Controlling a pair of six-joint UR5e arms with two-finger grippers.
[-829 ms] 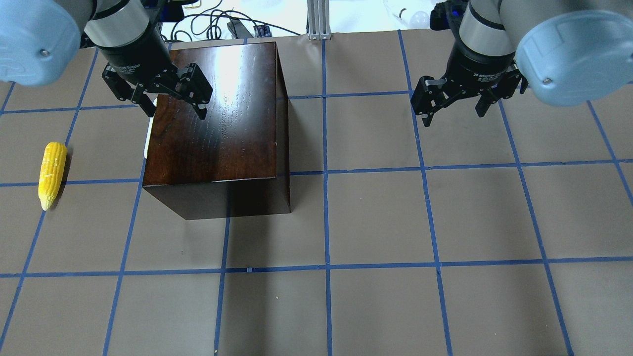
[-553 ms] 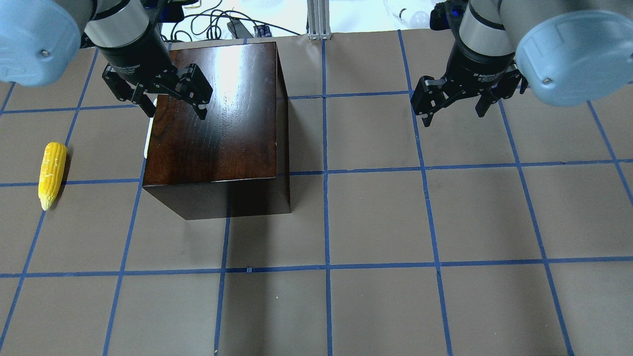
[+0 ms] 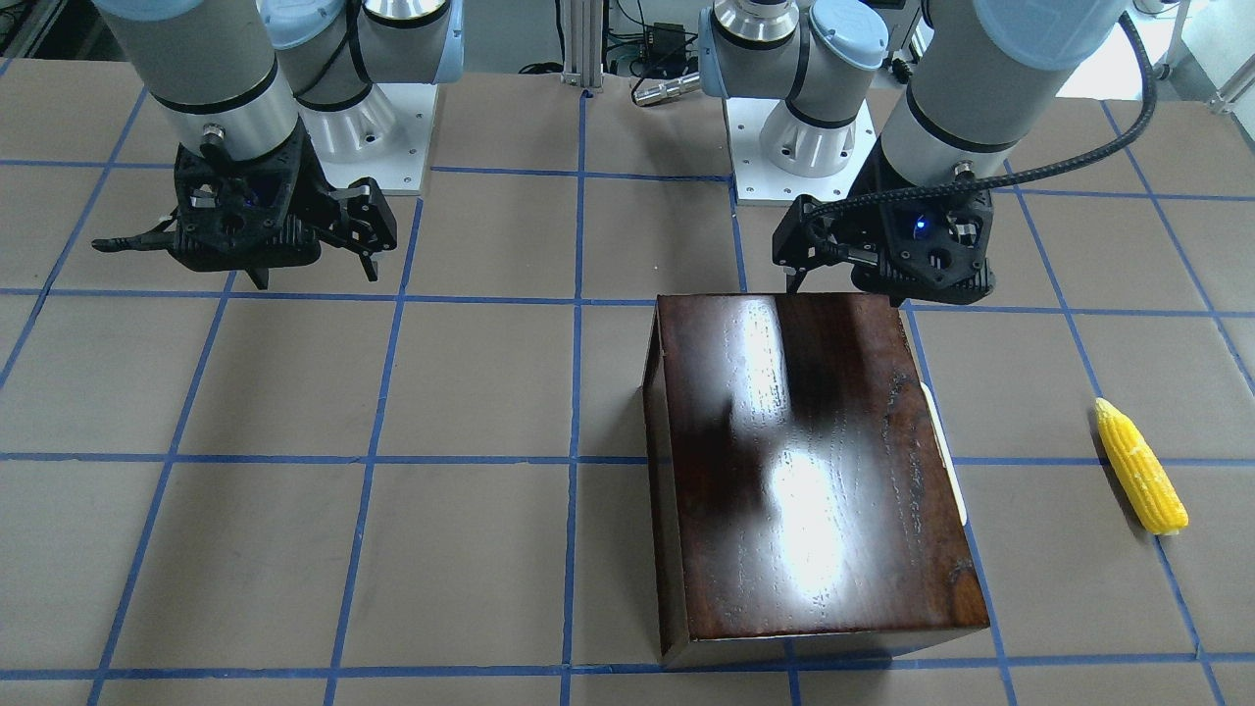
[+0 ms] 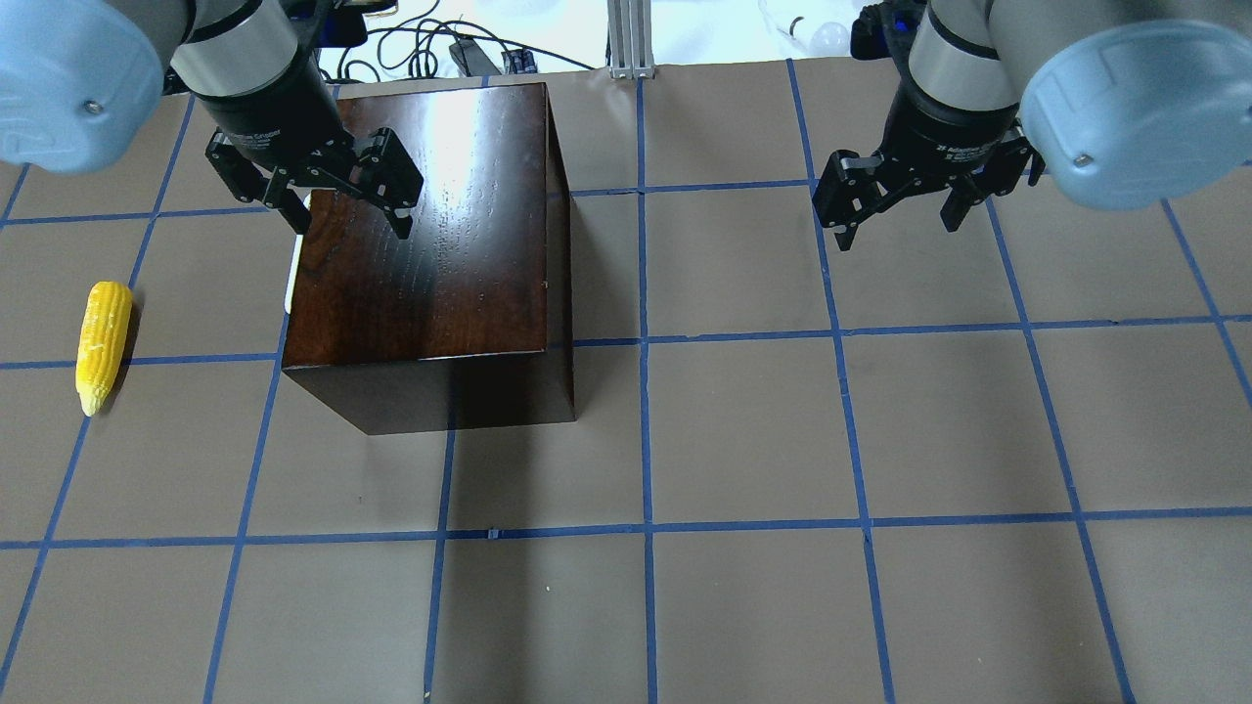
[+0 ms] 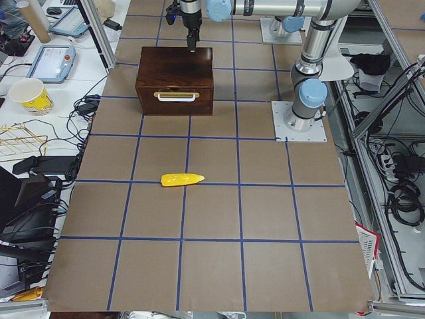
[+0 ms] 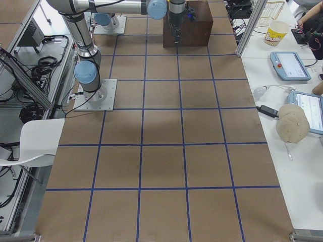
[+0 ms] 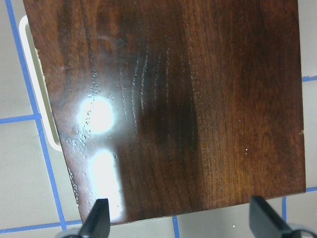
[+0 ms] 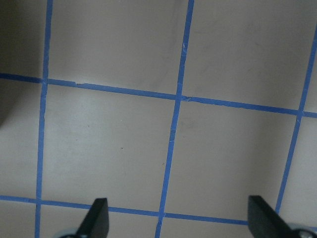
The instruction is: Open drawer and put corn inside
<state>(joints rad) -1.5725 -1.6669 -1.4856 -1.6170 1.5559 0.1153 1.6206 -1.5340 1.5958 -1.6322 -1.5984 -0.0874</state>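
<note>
The glossy dark reddish-brown box (image 4: 421, 235) stands left of centre on the table. It also shows in the front-facing view (image 3: 804, 461). The drawer (image 5: 175, 102) is shut. Its white handle (image 4: 290, 293) faces the robot's left and also shows in the front-facing view (image 3: 946, 451) and the left wrist view (image 7: 39, 99). The yellow corn (image 4: 103, 344) lies on the table left of the box, apart from it (image 3: 1140, 480). My left gripper (image 4: 349, 223) is open and empty above the box's top, near its rear left corner. My right gripper (image 4: 898, 230) is open and empty above bare table, far right.
Blue tape lines grid the brown table. Cables (image 4: 411, 44) and an aluminium post (image 4: 626, 39) sit beyond the far edge. The arm bases (image 3: 373, 118) (image 3: 804, 127) stand at the robot's side. A side bench holds a paper cup (image 5: 30, 96).
My left gripper has shifted only a few pixels over the box. The right gripper, box and corn have not moved.
</note>
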